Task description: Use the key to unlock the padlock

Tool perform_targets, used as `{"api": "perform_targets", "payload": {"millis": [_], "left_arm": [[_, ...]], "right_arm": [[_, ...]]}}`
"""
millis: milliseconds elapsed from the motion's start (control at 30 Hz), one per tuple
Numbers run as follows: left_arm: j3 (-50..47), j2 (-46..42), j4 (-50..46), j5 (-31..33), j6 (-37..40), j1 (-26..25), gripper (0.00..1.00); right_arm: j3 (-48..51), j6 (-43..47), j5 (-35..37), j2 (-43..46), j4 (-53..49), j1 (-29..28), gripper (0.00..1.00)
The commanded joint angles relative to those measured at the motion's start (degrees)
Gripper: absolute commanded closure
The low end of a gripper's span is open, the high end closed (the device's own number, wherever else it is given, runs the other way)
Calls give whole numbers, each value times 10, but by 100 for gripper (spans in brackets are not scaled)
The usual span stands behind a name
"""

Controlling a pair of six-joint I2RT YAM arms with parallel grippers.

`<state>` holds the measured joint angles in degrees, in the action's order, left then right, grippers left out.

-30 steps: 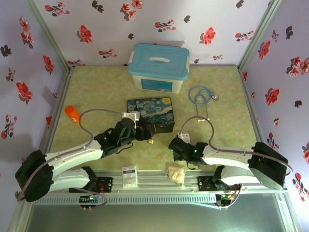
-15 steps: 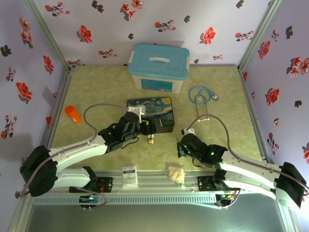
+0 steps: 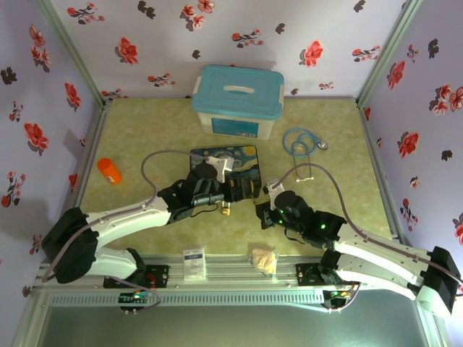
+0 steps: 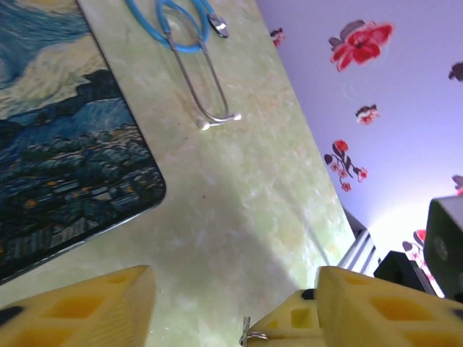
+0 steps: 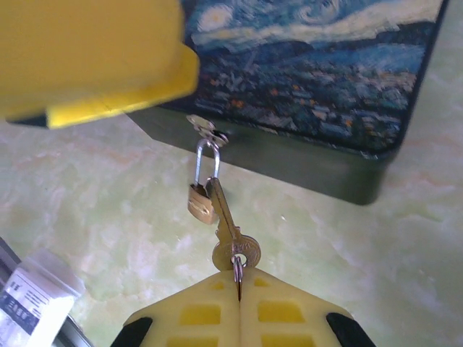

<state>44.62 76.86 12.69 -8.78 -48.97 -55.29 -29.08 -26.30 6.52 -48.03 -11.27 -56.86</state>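
**Right gripper.** In the right wrist view the right gripper [image 5: 239, 280] has its two yellow fingers pressed together. They pinch the small ring that passes through the head of the key [image 5: 227, 230]. The key points away from the fingertips. Its blade runs up alongside the brass body of the padlock [image 5: 200, 204] in this view, but is held in the air, well clear of it. The blade is not in the keyway.

**Padlock.** The padlock hangs by its thin silver shackle from the hasp [image 5: 207, 134] on the front wall of the painted box [image 5: 325, 87]. Its body lies just above the table [image 5: 87, 217].

**Left gripper.** In the left wrist view the left gripper [image 4: 235, 282] is spread. A wide gap of bare table lies between its fingers, and nothing is held. In the right wrist view one of its yellow fingers [image 5: 87, 58] hangs above the near-left corner of the box, close to the hasp.

**Surroundings, top view.**
- A small clear packet [image 3: 193, 264] and a beige wad of paper [image 3: 264, 258] lie at the near edge, between the arm bases.
- A blue stethoscope [image 3: 299, 141] lies to the right of the box.
- A blue-lidded container [image 3: 239, 101] stands at the far wall.
- An orange item [image 3: 108, 170] sits well apart, to the left.
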Motion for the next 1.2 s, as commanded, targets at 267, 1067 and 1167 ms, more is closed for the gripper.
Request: {"api": "perform_targets", "payload": {"millis": [267, 1067, 1167], "left_arm": [[25, 42, 22, -45, 13, -12, 63], [0, -67, 77, -101, 67, 81, 100], [-1, -90, 89, -115, 82, 95, 100]], "right_arm": [[-15, 18, -8, -3, 47, 4, 100], [-24, -119, -428, 1, 309, 323, 1], [-22, -157, -484, -27, 397, 331, 2]]}}
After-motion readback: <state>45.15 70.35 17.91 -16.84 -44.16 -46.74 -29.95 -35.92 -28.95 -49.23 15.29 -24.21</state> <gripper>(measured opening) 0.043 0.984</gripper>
